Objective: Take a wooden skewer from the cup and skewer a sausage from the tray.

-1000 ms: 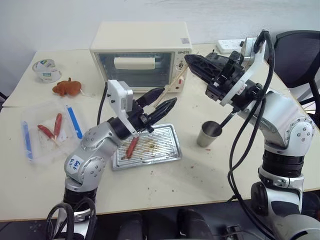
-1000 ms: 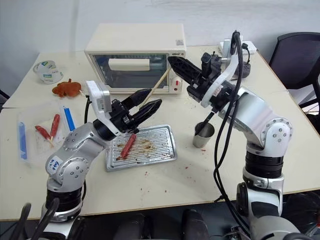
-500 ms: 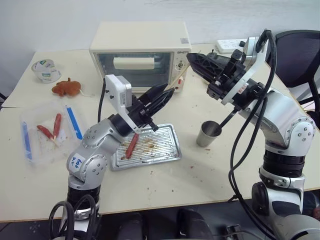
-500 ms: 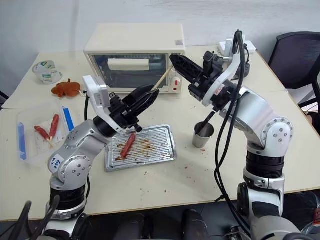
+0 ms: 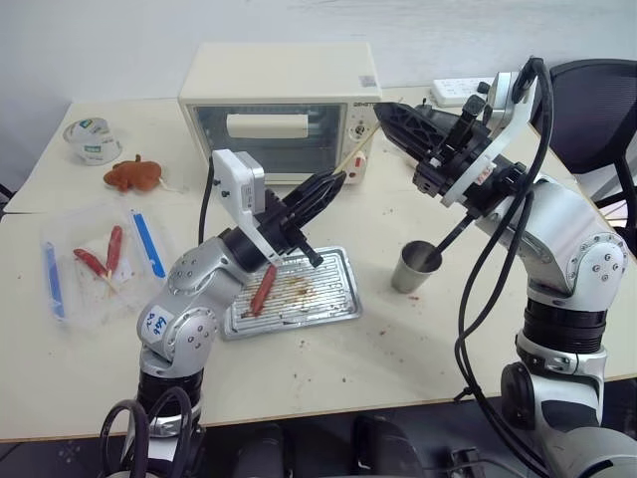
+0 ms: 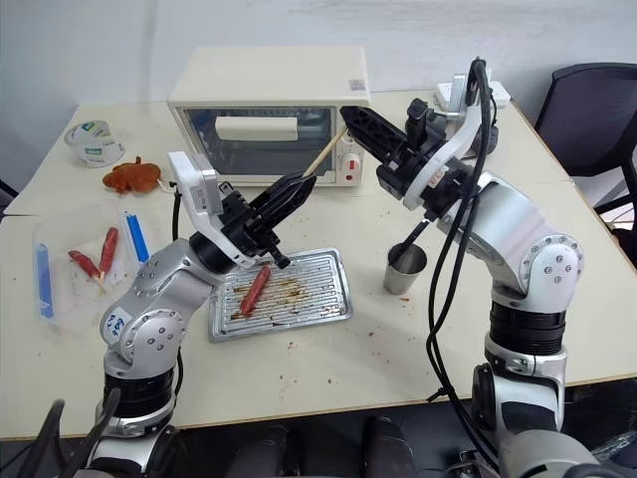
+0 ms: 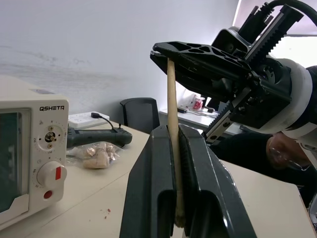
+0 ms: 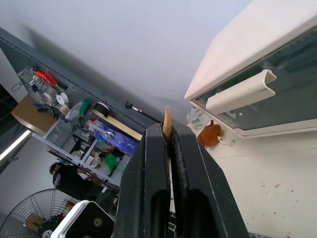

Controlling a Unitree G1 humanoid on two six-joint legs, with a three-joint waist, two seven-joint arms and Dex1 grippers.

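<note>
Wooden skewer (image 7: 171, 124): pinched at both ends, left end effector (image 6: 299, 184) and right end effector (image 6: 350, 113) both closed on it, above table centre. Wrist view: tip poking past right fingers (image 8: 156, 163). Left jaws, earlier spread, now clamped.

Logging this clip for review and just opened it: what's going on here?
Both end effectors are shut on one wooden skewer, held in the air in front of the toaster oven: the left end effector grips one end, the right end effector the other. The sausage lies unskewered on the tray, below the left arm. The cup stands to the tray's right.
</note>
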